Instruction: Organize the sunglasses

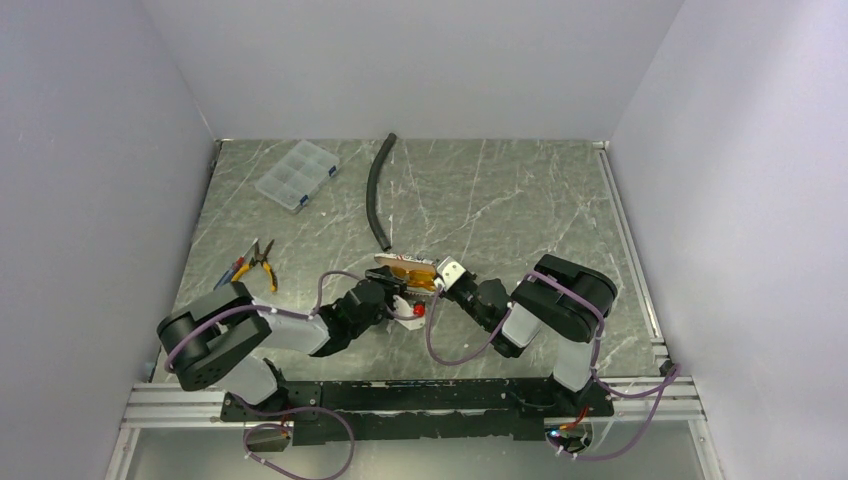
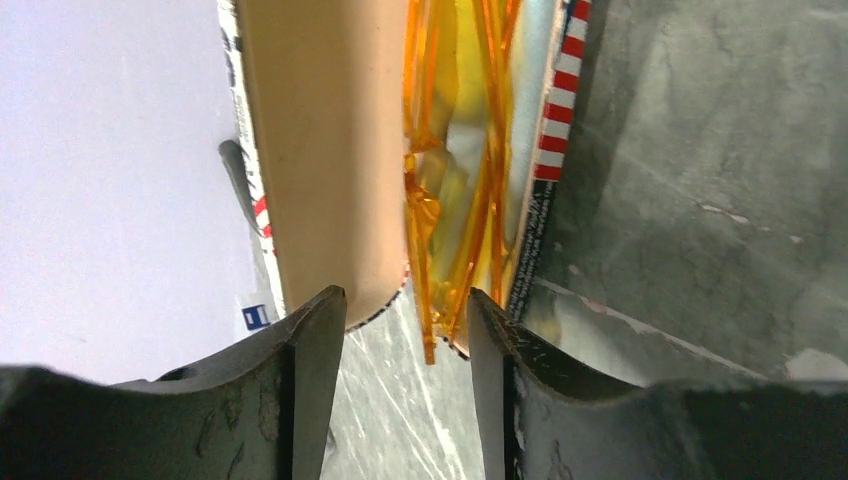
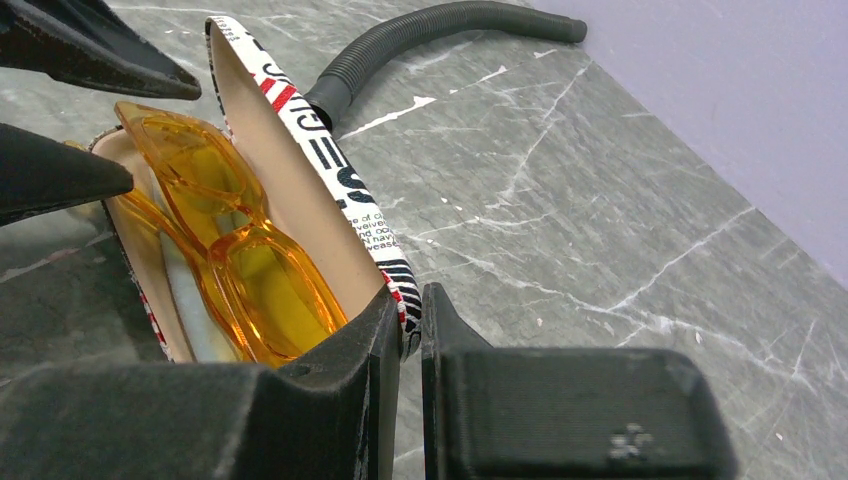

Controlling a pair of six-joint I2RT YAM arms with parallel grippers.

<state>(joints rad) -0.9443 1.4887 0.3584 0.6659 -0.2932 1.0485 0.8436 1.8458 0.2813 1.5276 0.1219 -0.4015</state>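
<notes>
The open clamshell glasses case (image 3: 335,180), white-skinned with red stripes and beige lining, is carrying black print running from 11 o'clock to 5 o'clock in the right wrist view. Only cropped letter fragments are showing, so no whole word is reading clearly.

The right half of the grey marbled desk (image 1: 560,210), out to its right edge, lies open. A black ribbed hose (image 1: 377,190) runs from the far edge to just behind the open printed glasses case (image 1: 405,268) at mid-desk, with a clear plastic compartment box (image 1: 296,174) near the far-left corner and orange-handled pliers (image 1: 255,265) by the left edge. The left gripper (image 2: 405,300) and the right gripper (image 3: 410,300) crowd the case's left and right ends.
</notes>
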